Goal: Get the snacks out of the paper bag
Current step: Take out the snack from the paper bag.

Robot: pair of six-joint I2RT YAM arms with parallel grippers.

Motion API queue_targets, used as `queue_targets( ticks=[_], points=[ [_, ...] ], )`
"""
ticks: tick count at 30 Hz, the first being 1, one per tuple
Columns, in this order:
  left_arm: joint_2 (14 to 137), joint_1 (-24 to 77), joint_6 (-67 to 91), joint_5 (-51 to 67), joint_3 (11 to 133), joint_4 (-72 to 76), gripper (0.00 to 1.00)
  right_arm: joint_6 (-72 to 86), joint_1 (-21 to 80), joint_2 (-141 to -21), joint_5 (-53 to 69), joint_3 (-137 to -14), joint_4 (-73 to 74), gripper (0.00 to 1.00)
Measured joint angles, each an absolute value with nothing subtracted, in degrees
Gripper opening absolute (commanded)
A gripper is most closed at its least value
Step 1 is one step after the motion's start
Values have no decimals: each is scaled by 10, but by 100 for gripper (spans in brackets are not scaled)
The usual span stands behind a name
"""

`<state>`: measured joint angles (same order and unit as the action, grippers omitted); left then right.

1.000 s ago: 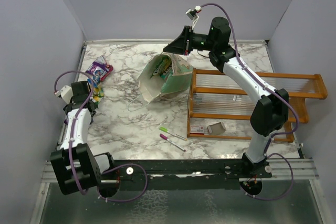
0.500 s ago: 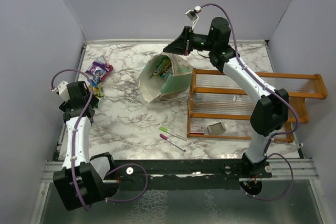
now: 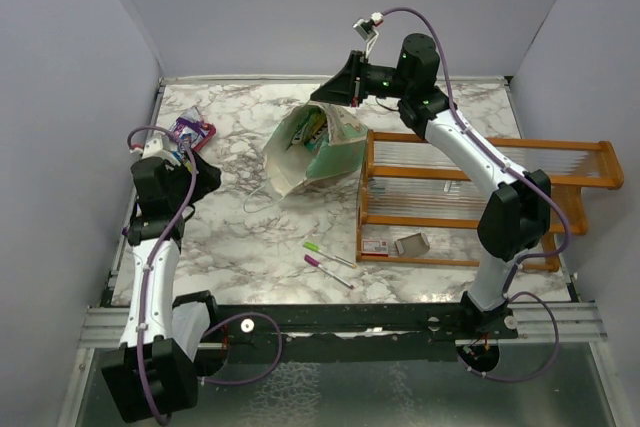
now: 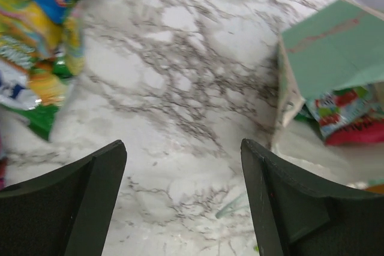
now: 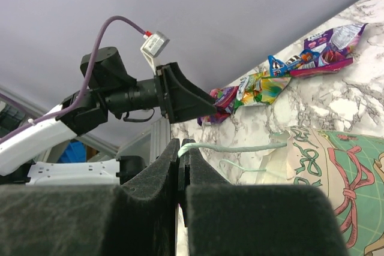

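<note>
The paper bag leans tilted in the middle of the marble table, mouth facing left. My right gripper is above its far rim, shut on the bag's thin string handle, which runs taut from the right gripper to the bag. Snacks show inside the bag. More snacks lie in a pile at the table's left edge, also seen as snacks. My left gripper hovers between pile and bag. The left gripper is open over bare marble.
An orange wooden rack stands right of the bag, with a small box on its near shelf. Two thin pens lie in front of the bag. Grey walls close in the table on three sides.
My left arm has lifted from the snack pile and swung right toward the bag, its jaws spreading wider. The right arm and the bag have not moved.
</note>
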<state>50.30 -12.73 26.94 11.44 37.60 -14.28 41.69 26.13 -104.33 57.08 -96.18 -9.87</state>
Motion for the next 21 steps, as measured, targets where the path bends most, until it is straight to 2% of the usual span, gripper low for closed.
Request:
queue_targets(
  ticks=[9, 21],
  points=[
    [480, -34, 266, 270, 350, -40, 85, 417, 261, -1041, 571, -958, -99, 1],
    [502, 138, 240, 305, 344, 54, 84, 417, 261, -1041, 571, -956, -99, 1]
  ],
)
